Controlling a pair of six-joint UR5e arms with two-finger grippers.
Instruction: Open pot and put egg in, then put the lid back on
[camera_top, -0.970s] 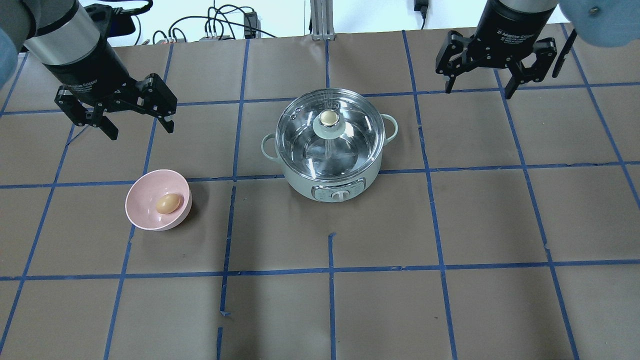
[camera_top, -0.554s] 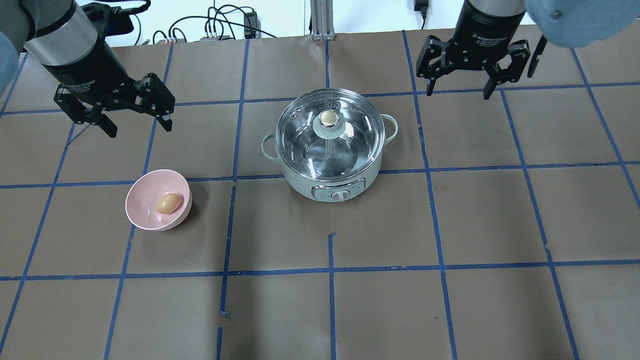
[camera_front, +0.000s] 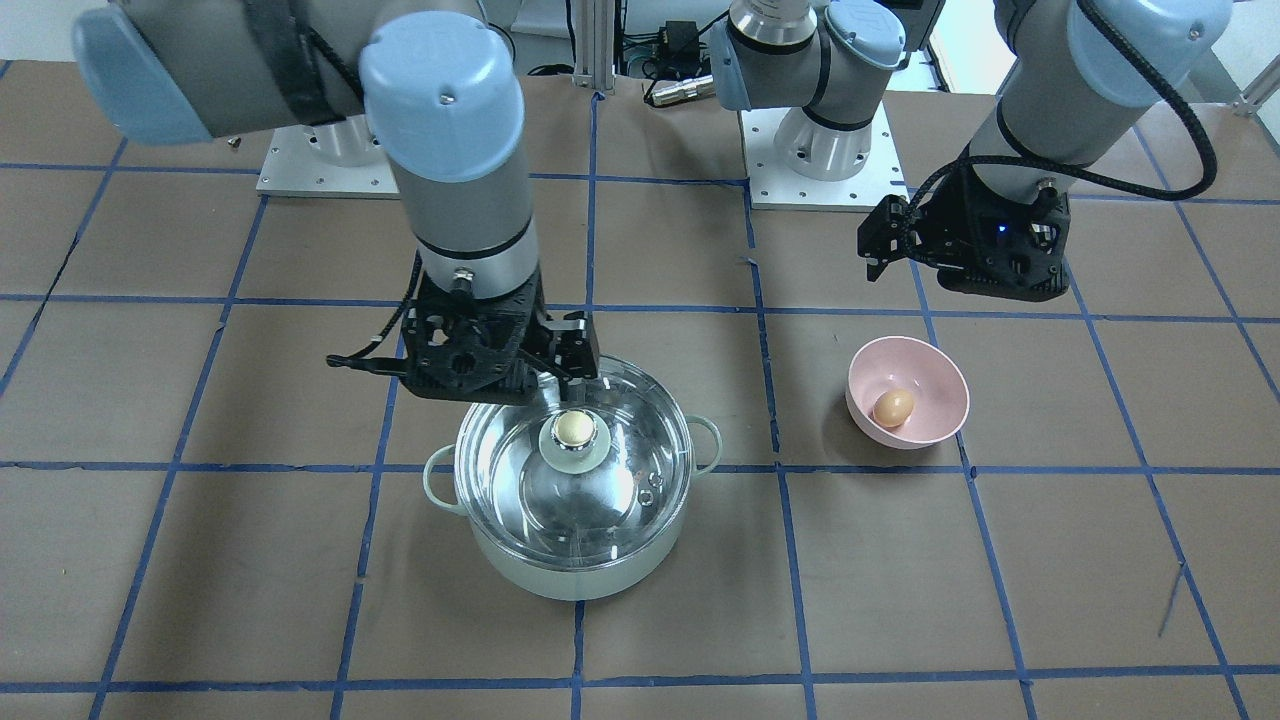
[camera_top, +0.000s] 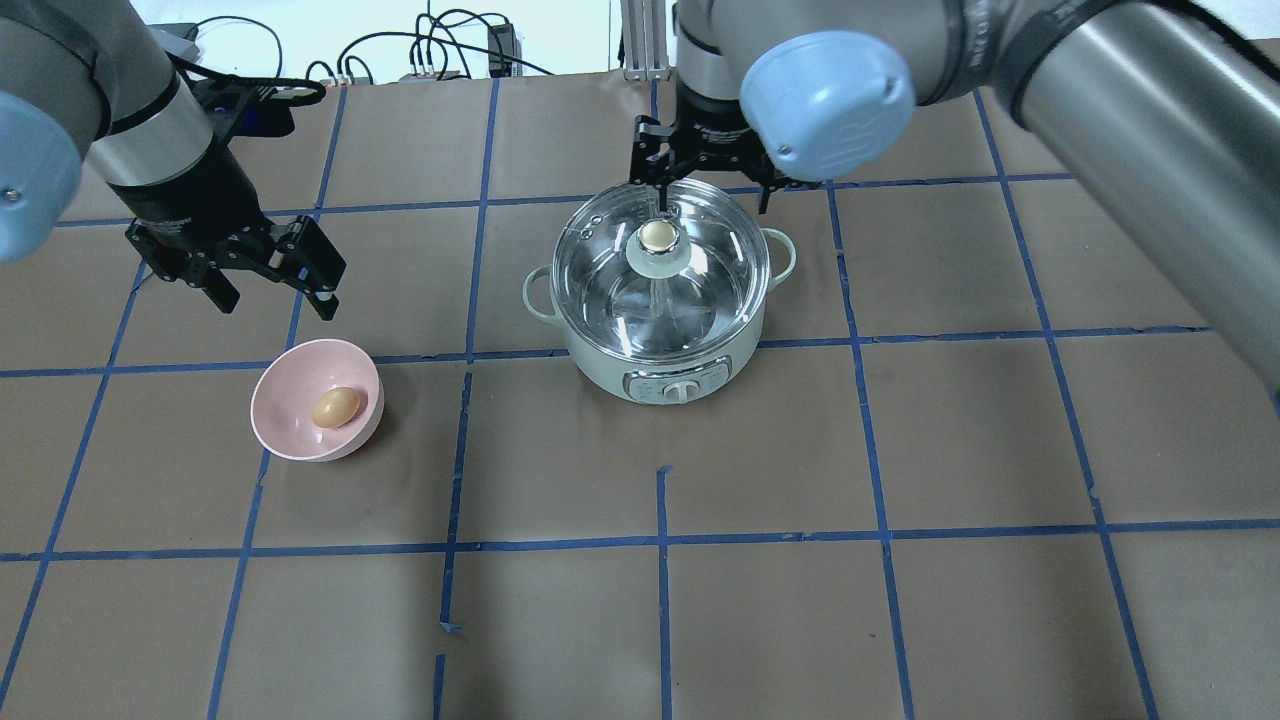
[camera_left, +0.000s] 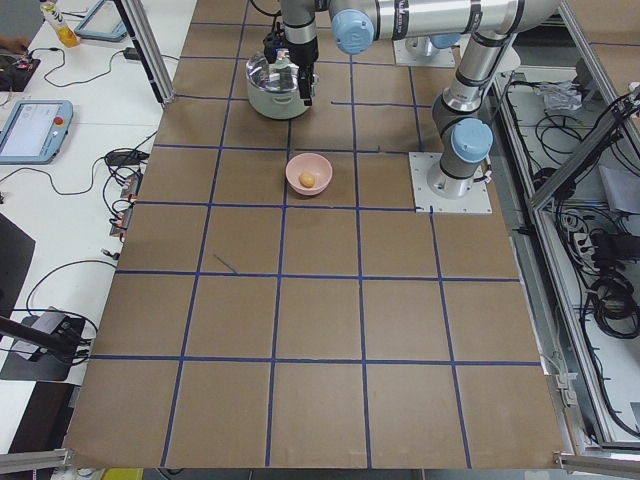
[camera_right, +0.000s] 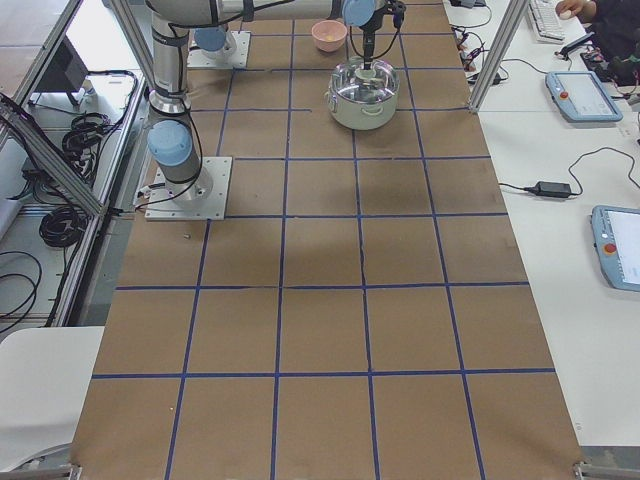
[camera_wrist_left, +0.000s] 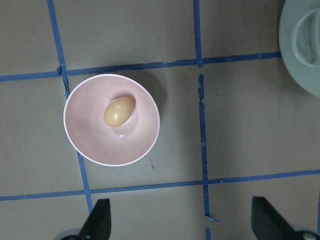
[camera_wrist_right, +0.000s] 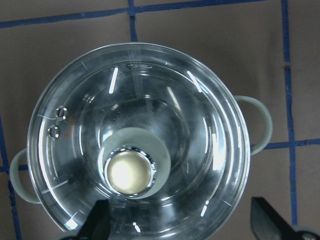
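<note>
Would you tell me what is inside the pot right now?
Through the clear lid the pot shows only bare steel interior; the egg lies in the pink bowl. The patch beneath the lid's knob is covered.

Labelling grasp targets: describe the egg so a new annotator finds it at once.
On the brown table, find the mint-green pot under its glass lid; a pink bowl stands apart on the robot's left of it. The egg lies in that bowl: a small brown-orange oval, unlike the round cream knob on the lid.
</note>
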